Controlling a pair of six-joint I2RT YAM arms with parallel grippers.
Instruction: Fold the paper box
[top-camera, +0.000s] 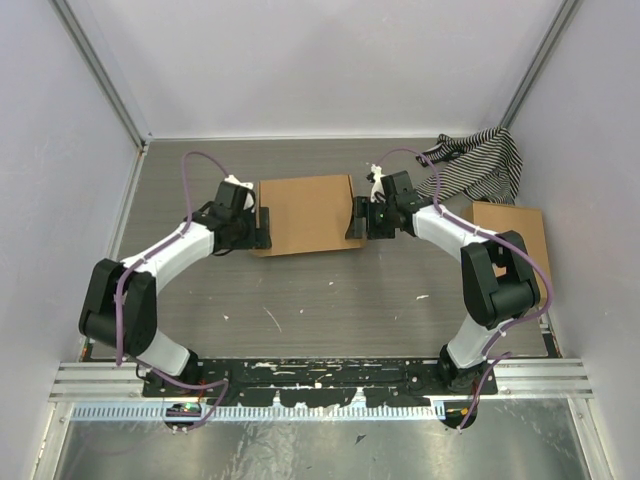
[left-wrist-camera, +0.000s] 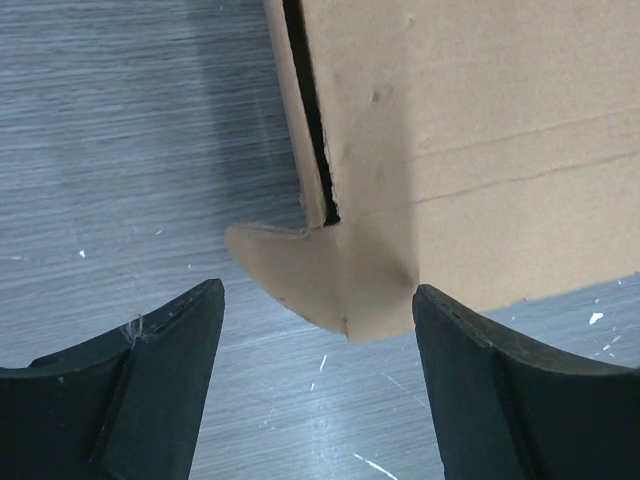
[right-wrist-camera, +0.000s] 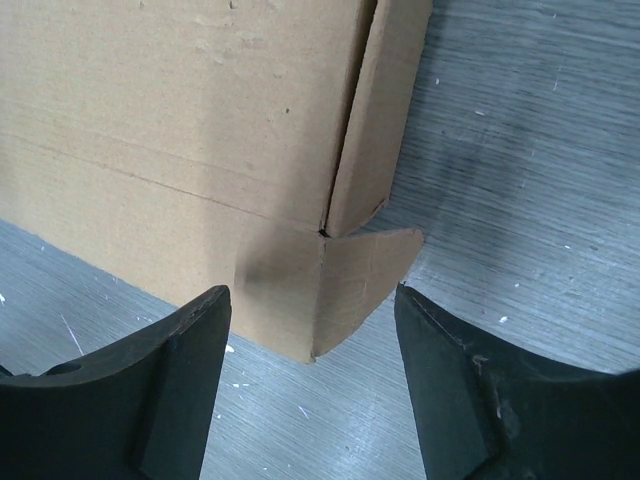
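Paper box (top-camera: 305, 213) looks mostly folded. Your left gripper (left-wrist-camera: 318, 300) and right gripper (right-wrist-camera: 312, 300) gape wide, an untucked corner tab (left-wrist-camera: 290, 265) sticking out between each pair of fingers (left-wrist-camera: 150, 380).

The plain brown corrugated cardboard paper box (top-camera: 305, 215) is an unprinted tan, with darker crease lines and a black slit beside its rounded tab. Under the box, the table (top-camera: 330, 300) is grey with wood-grain streaks and white flecks. Behind and right of the box lies a black-and-white striped cloth (top-camera: 485, 165); right of the box, a second brown cardboard box (top-camera: 525, 235). The arms (top-camera: 170, 245) are white and black, their cables (top-camera: 204, 154) purple, their fingers (left-wrist-camera: 150, 390) matt black.
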